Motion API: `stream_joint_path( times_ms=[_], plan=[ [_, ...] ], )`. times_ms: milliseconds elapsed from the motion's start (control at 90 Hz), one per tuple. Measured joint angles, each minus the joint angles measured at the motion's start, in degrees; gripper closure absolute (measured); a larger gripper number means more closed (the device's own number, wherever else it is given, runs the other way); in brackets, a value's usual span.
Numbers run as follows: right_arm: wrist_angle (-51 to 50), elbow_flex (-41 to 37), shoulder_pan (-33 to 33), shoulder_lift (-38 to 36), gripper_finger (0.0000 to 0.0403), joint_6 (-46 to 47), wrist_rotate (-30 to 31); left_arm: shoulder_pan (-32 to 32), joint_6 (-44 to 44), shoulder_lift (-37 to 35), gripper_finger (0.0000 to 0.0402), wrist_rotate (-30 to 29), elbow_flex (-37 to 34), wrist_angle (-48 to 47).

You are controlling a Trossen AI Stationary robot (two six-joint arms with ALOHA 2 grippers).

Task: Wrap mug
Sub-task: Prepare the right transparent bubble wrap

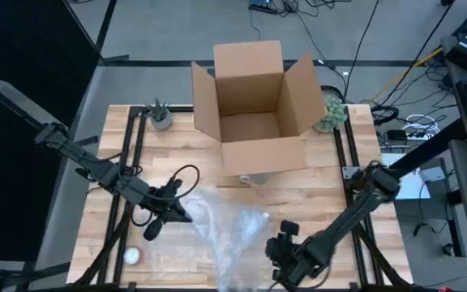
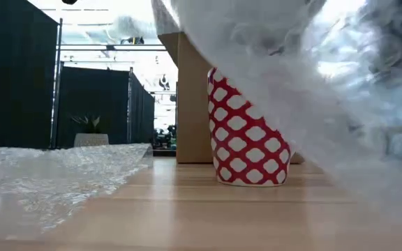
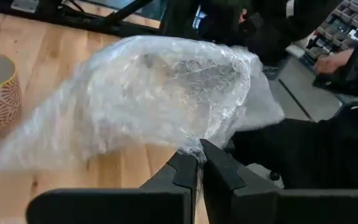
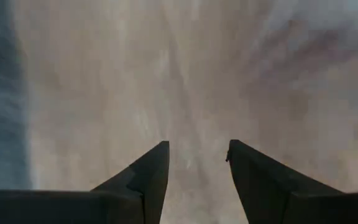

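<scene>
Our left gripper has its jaws clamped on a bunched edge of the bubble wrap; the right gripper holds its jaws apart over the table beside the sheet. The mug stands upright on the surface before the cardboard box. We judge the thin pinch could slip, or the draped wrap could snag the mug and tip it.

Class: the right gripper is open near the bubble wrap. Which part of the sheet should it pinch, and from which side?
Probably the free edge of the bubble wrap nearest the right gripper, approached from the right. The left gripper already pinches the opposite edge, lifting the thin sheet, so two held edges could spread it toward the mug.
</scene>
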Motion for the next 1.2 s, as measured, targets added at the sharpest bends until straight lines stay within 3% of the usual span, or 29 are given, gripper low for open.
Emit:
stream_joint_path(
  times_ms=[167, 489, 633, 733, 900, 1011, 1078, 1200],
  plan=[
    [-4.79, 0.38, 1.14, 4.55, 0.025, 5.43, -13.89, -0.01, 0.0, 0.0, 0.0401, -0.4, 0.0, 0.02],
    [-30.3, -0.19, 5.18, 0.46, 0.025, 14.35, -26.0, -0.66, -5.22, 0.52, 0.0401, -2.53, 0.0, -6.41],
    [-34.62, -0.16, 6.86, -1.96, 0.025, 13.24, -29.2, -0.66, -11.52, 0.56, 0.0401, -2.91, 0.0, -13.53],
    [-35.89, -0.07, 6.49, -5.06, 0.025, 16.81, -25.4, -0.79, -15.39, 0.56, 0.0401, -2.99, 0.0, -18.25],
    [-30.61, -0.05, 4.94, -7.93, 0.025, 20.12, -6.7, -0.76, -13.49, 0.54, 0.0401, -4.45, 0.0, -12.89],
    [-25.89, -0.15, 4.09, -7.18, 0.025, 19.88, 2.55, -0.69, -12.34, 0.56, 0.0402, -5.43, 0.0, -14.03],
    [-21.63, -0.96, 3.54, -6.35, 0.025, 18.34, 3.91, -0.45, -14.29, 0.56, 0.04, -5.45, 0.0, -16.05],
    [-12.3, -4.35, 3.12, -4.26, 0.025, 15.35, 0.3, -0.33, -18.83, 0.56, 0.0376, -5.43, 0.0, -23.81]
  ],
)
